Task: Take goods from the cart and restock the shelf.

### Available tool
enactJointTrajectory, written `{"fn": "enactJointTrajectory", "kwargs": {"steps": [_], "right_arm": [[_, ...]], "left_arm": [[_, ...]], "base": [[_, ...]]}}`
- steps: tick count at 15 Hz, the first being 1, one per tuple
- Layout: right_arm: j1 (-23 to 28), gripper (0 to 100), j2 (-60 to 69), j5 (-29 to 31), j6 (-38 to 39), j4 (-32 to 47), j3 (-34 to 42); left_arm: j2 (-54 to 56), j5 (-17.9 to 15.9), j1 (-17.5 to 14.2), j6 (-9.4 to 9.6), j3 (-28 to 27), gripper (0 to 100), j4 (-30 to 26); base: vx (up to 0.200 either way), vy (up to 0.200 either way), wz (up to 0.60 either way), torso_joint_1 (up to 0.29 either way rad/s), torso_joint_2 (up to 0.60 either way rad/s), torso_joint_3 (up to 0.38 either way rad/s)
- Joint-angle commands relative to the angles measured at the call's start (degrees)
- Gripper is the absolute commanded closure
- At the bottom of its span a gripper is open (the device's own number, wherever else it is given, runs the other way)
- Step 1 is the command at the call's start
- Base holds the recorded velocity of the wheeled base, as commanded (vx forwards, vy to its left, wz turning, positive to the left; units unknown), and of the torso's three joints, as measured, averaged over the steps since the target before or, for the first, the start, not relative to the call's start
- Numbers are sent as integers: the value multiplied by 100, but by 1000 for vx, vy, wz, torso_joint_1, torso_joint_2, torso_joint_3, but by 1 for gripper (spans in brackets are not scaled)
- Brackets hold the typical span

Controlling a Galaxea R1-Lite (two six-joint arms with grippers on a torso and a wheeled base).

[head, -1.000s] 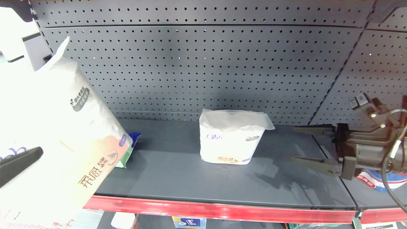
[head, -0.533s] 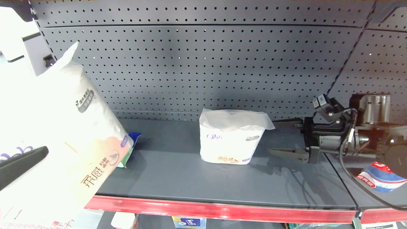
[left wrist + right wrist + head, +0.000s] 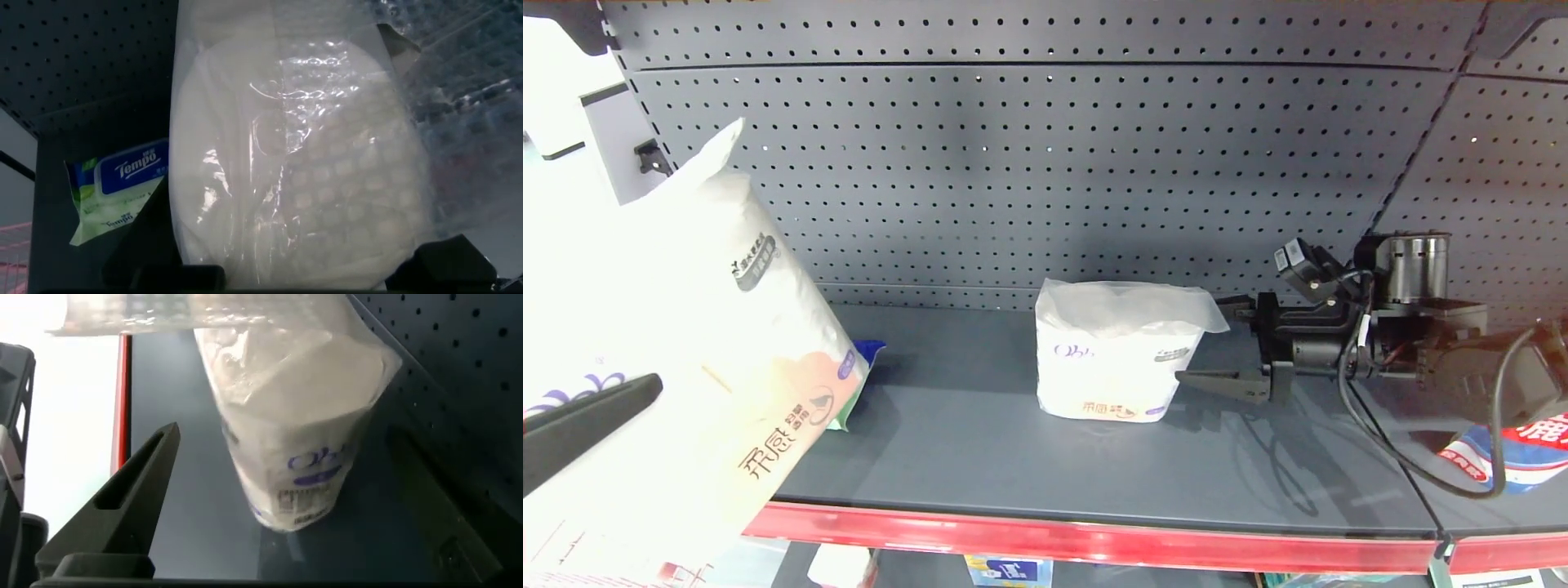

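Note:
A large white tissue pack (image 3: 686,351) hangs tilted at the shelf's left end, and my left gripper (image 3: 302,269) is shut on it; one black finger (image 3: 588,416) crosses its front. A smaller white tissue pack (image 3: 1115,351) stands upright in the middle of the grey shelf (image 3: 980,441). My right gripper (image 3: 1209,343) is open at that pack's right side, one finger in front and one behind. In the right wrist view the pack (image 3: 298,416) sits between the spread fingers (image 3: 122,506), untouched.
A blue and green wipes packet (image 3: 858,380) lies on the shelf behind the held pack, also seen as the wipes packet (image 3: 118,188). A red, white and blue packet (image 3: 1503,457) lies on the neighbouring shelf at right. Pegboard wall (image 3: 1045,180) behind; red shelf lip (image 3: 1094,543) in front.
My right gripper has moved left along the shelf until its open fingers flank the standing pack's right end. The pack in my left gripper has shifted slightly right.

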State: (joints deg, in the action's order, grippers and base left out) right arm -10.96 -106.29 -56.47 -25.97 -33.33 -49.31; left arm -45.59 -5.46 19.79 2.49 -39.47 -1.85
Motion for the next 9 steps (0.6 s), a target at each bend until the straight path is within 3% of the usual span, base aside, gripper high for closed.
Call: {"fn": "enactJointTrajectory", "kwargs": {"steps": [1,9], "right_arm": [[-161,0,-366,13,-5,2,-316],[-539,0,-841,30,48,2,-922]], "left_arm": [[-46,1,-1,-3,1,100,1],[-73,1,-1,-3,10,100,-8]], "base": [[0,0,0,0,0,0],[0,0,0,0,0,0]]}}
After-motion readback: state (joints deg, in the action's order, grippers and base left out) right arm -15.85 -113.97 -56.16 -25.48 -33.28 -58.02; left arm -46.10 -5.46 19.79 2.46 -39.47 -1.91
